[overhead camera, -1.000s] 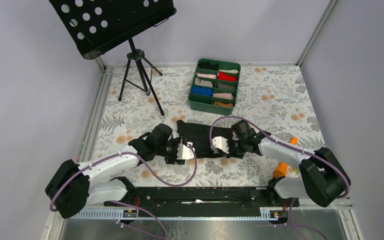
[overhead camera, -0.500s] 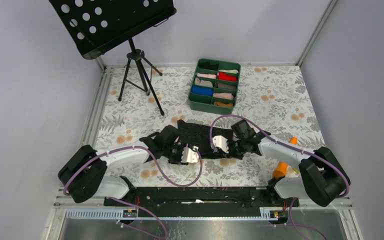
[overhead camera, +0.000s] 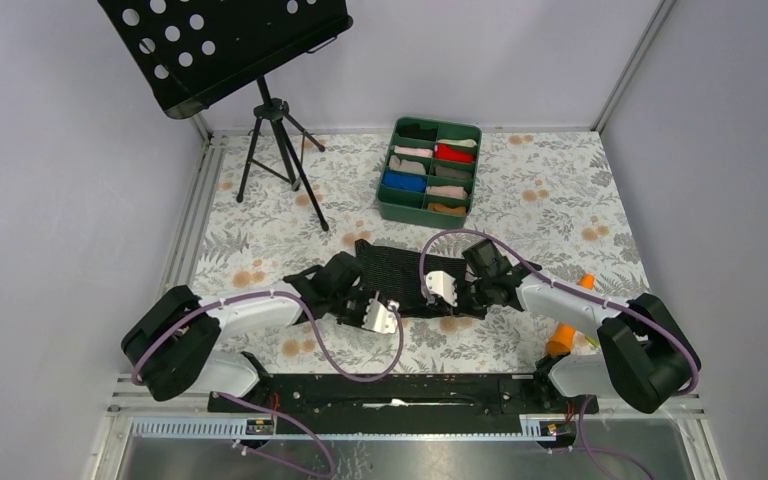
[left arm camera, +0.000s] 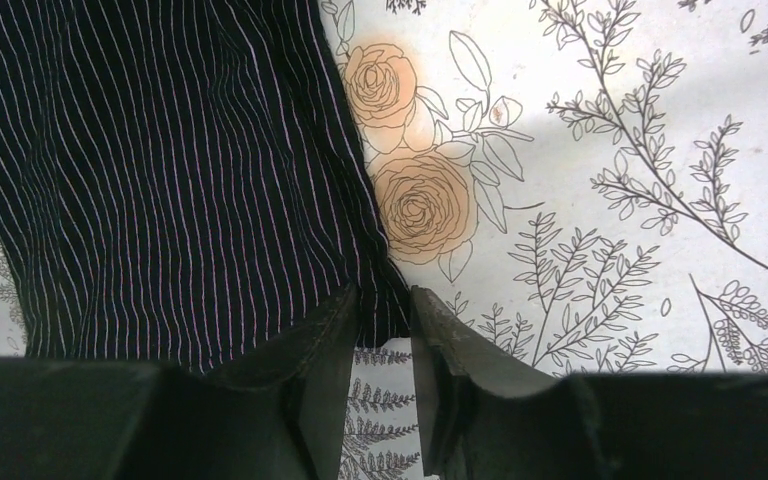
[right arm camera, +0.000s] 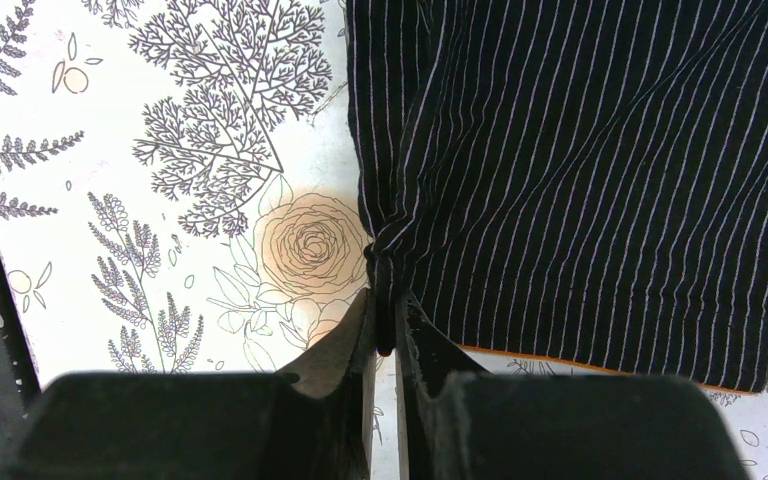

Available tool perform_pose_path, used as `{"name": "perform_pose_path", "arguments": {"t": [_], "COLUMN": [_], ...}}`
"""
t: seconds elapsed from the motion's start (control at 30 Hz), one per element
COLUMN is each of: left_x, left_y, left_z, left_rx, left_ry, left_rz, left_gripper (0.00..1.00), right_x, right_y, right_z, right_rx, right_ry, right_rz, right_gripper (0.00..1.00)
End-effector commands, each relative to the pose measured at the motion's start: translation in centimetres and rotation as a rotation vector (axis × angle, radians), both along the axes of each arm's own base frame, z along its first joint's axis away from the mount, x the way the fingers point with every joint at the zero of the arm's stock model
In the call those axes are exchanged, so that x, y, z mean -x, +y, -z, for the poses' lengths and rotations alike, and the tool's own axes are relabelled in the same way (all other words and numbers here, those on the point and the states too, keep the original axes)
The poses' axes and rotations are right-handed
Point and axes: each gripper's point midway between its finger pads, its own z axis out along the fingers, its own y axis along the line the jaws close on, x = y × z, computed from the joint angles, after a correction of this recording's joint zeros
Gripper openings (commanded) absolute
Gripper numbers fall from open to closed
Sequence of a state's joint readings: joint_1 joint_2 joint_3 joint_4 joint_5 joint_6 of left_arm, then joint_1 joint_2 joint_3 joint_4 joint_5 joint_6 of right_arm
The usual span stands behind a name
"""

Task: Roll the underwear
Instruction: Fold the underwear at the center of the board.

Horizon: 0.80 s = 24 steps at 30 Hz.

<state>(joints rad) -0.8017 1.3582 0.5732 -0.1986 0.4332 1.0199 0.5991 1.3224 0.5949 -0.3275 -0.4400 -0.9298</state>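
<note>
The underwear (overhead camera: 405, 268) is a black garment with fine pale stripes, lying flat on the flowered table cover. My left gripper (overhead camera: 388, 308) is at its near left corner. In the left wrist view the corner of the underwear (left arm camera: 160, 170) sits between the fingertips of the left gripper (left arm camera: 382, 298), and the jaws stand a little apart. My right gripper (overhead camera: 436, 292) is at the near right side. In the right wrist view the right gripper (right arm camera: 387, 305) is shut on a bunched fold of the underwear (right arm camera: 580, 170), whose lower hem shows an orange edge.
A green divided tray (overhead camera: 384, 190) with small cloth rolls stands behind the underwear. A black music stand (overhead camera: 282, 150) stands at the back left. An orange object (overhead camera: 563, 338) stands by the right arm's base. The flowered cover (left arm camera: 610, 150) lies bare beside the garment.
My left arm has lowered its gripper at the near left corner of the underwear. The right gripper has held its place on the fabric.
</note>
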Motion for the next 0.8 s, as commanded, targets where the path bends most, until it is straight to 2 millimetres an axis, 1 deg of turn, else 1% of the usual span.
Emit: {"name": "perform_pose_path", "arguments": {"t": [0.0, 0.13, 0.17, 0.23, 0.4, 0.57, 0.77], "left_x": [-0.5, -0.3, -0.3, -0.3, -1.1, -1.9, -2.8], "left_y": [-0.2, 0.0, 0.1, 0.2, 0.1, 0.0, -0.3], "left_z": [0.3, 0.5, 0.5, 0.2, -1.7, -3.7, -5.6], "left_rx": [-0.008, -0.046, -0.057, -0.068, -0.043, 0.008, 0.059], "left_ry": [-0.051, -0.015, -0.004, 0.015, 0.045, 0.056, 0.042], "left_rz": [0.03, 0.03, 0.026, 0.006, -0.074, -0.164, -0.206], "left_gripper": [0.3, 0.14, 0.08, 0.0, 0.0, 0.0, 0.0], "right_x": [1.9, 1.9, 1.8, 1.7, 1.5, 3.3, 4.2], "right_y": [-0.2, -0.1, -0.1, 0.0, 0.5, 0.5, 0.4], "right_z": [0.2, 0.1, 0.0, -0.4, -2.2, -3.3, -4.9], "right_rx": [0.0, -0.002, -0.004, -0.003, -0.032, -0.054, -0.077], "right_ry": [0.082, 0.086, 0.085, 0.084, 0.079, 0.156, 0.184], "right_rz": [-0.005, -0.003, -0.001, 0.003, 0.009, 0.028, 0.056], "right_gripper": [0.05, 0.05, 0.05, 0.05, 0.04, 0.03, 0.02]}}
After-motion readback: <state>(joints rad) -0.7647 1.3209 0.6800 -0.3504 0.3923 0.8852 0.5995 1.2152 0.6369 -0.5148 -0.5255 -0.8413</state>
